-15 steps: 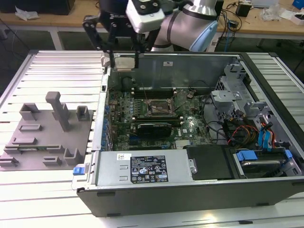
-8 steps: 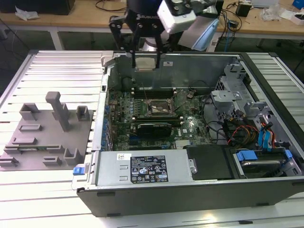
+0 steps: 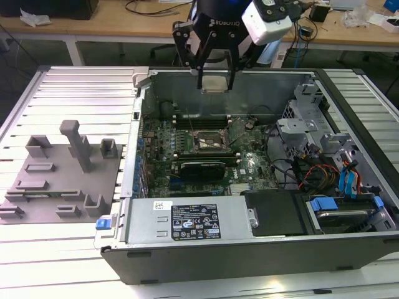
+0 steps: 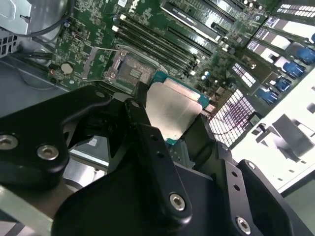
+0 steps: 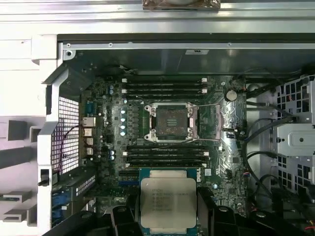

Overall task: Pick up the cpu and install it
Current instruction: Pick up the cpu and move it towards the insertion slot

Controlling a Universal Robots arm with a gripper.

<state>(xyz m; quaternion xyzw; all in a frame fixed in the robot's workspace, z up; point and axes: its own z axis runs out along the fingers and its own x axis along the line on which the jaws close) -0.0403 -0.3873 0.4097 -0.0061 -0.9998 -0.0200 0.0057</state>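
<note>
Grey fixture plate [image 3: 59, 187]: laid on the ribbed table [image 3: 81, 87], well to the exterior view's left of the claw and lower than it. Upright blocks and a post are carried on it.
Blue tab [image 3: 106, 222]: seen at the case's near corner, to the exterior view's left of the claw and far below it.
Computer case [image 3: 249, 261]: laid open on its side under the claw, with the green board [image 3: 249, 163] exposed.
Power supply [image 3: 143, 224]: set along the case's near wall, well below the claw. A dark printed label [image 3: 195, 222] and a small white one [image 3: 163, 205] are stuck on it; the print cannot be made out.
Claw [image 3: 216, 83]: closed on the chip and held high over the case, near its far wall. Black fingers [image 4: 147, 137] are pressed against two opposite edges of the chip. Pale lettering is borne on the claw's body.
Chip [image 3: 214, 84] [image 4: 170, 110] [image 5: 168, 201]: gripped between the fingers and held clear of the board, with its silver lid turned toward both wrist cameras and a green edge showing. Faint print is seen on the lid in the first wrist view, too fine to be read.
Socket [image 3: 210, 142] [image 4: 130, 73] [image 5: 171, 121]: seated on the board below the claw, well apart from the chip. It is a metal-rimmed square lying between rows of memory slots [image 5: 165, 87].
Metal drive cage [image 3: 299, 118]: placed to the exterior view's right of the claw, lower down.
Coloured wires [image 3: 312, 174] and blue connectors [image 3: 349, 184]: gathered further to the exterior view's right, far below the claw.
</note>
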